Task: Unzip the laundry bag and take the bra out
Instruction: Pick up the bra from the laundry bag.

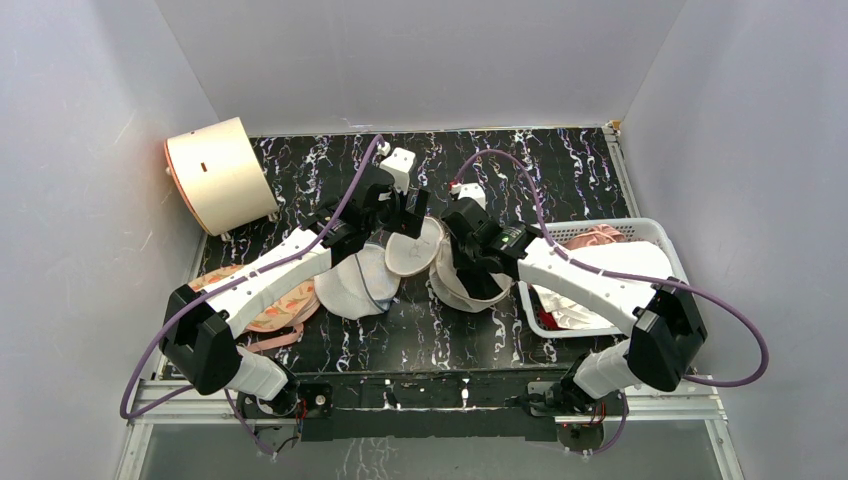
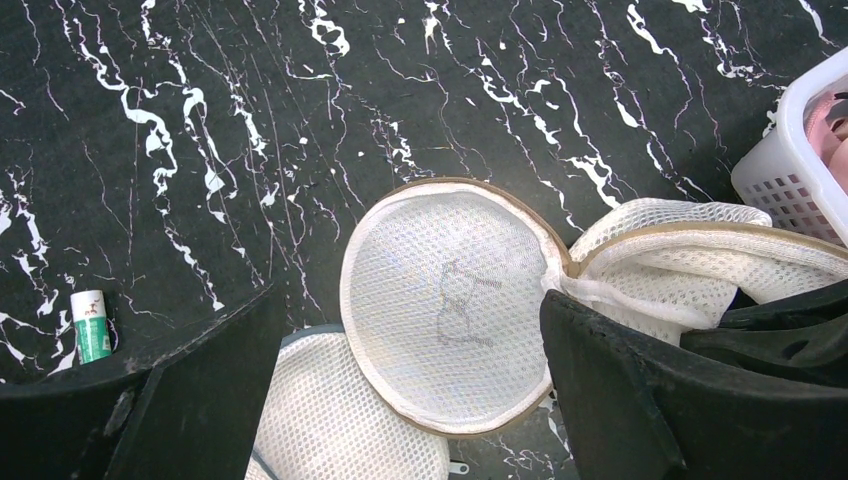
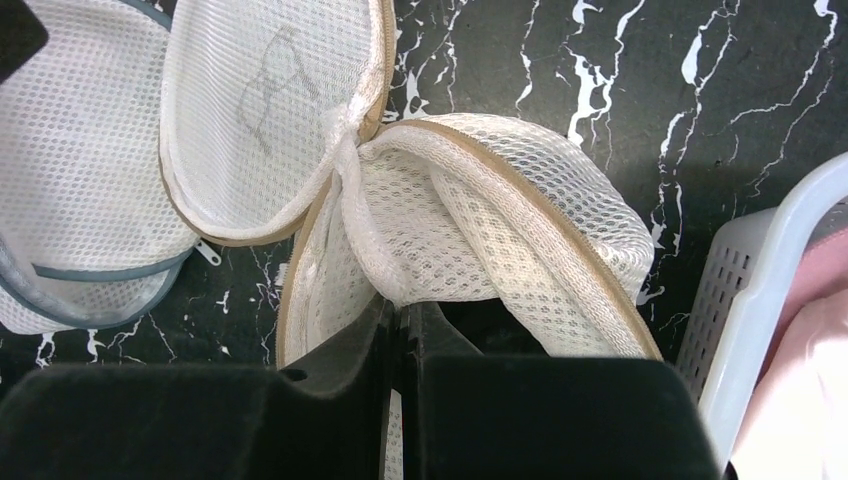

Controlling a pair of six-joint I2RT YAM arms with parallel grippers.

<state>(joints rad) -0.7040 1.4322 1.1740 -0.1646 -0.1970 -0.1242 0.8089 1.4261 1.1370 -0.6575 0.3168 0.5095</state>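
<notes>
While unzipped, one laundry bag (image 2: 440,300)

Plain pale grey walls (image 1: 400,60) enclose a black, white-veined marble-patterned tabletop (image 1: 585,165) under even light.

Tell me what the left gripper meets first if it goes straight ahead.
Probably the laundry bag: its round flap with the line drawing sits squarely between the open fingers of the left gripper, though the depth to it is unclear.
</notes>
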